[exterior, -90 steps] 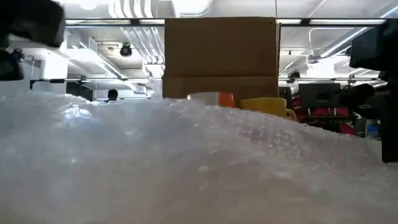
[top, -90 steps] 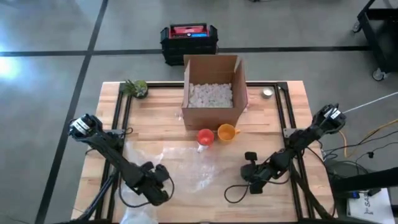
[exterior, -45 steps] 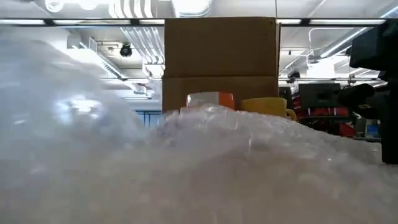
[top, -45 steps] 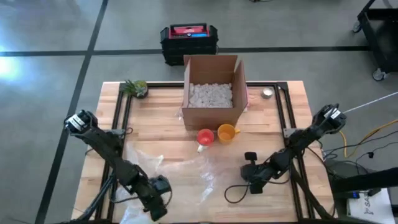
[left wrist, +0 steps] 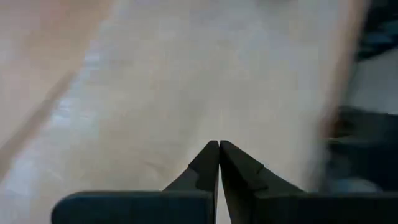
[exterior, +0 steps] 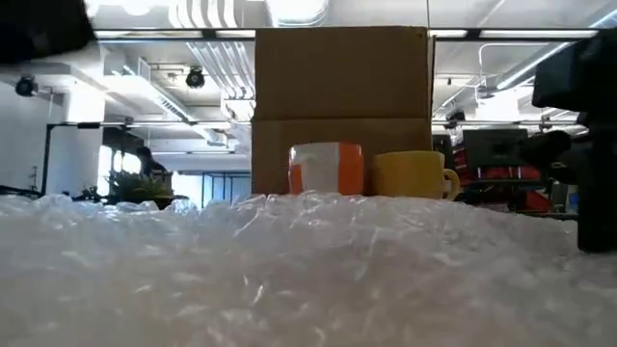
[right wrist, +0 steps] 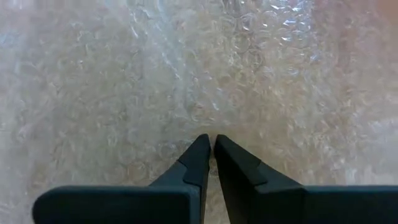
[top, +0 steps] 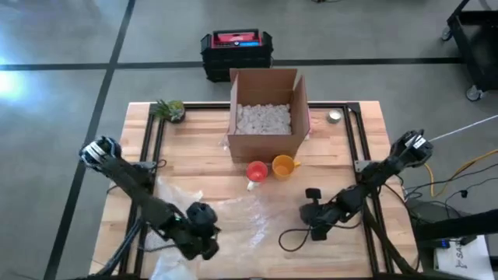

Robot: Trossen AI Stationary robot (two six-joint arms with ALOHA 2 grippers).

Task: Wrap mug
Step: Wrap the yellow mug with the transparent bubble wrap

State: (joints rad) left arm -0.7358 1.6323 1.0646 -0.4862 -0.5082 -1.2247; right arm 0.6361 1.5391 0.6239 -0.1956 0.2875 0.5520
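The step in hand looks like laying out the bubble wrap (top: pixel 233 218), before any mug goes onto it. The clear sheet lies spread across the lower middle of the high view, on the wooden worktop (top: pixel 194 148), and it fills the whole foreground of the low view.

The left tool (top: pixel 204 233) sits at the lower left of the high view, at the sheet's left edge. In the left wrist view its two dark fingers (left wrist: pixel 205 165) are pressed together tip to tip; whether a fold of wrap is caught between them cannot be told. The right tool (top: pixel 313 225) rests at the lower right of centre, at the sheet's right edge. Its fingers (right wrist: pixel 198 158) are all but closed, with a thin slit between the tips, and bubble wrap lies directly beneath them; whether they pinch it is not clear.

Two mugs stand just above the sheet in the high view, in front of the cardboard box (top: pixel 266 117) of white packing fill: a red mug (top: pixel 256 171) and, just beside it on the right, a yellow mug (top: pixel 283 165). Neither is on the wrap yet. A small plant (top: pixel 170 110) stands at the upper left of the worktop.

The next move probably calls for the sheet to lie flat, then for one tool to open, reach up to a mug and set it on the wrap.
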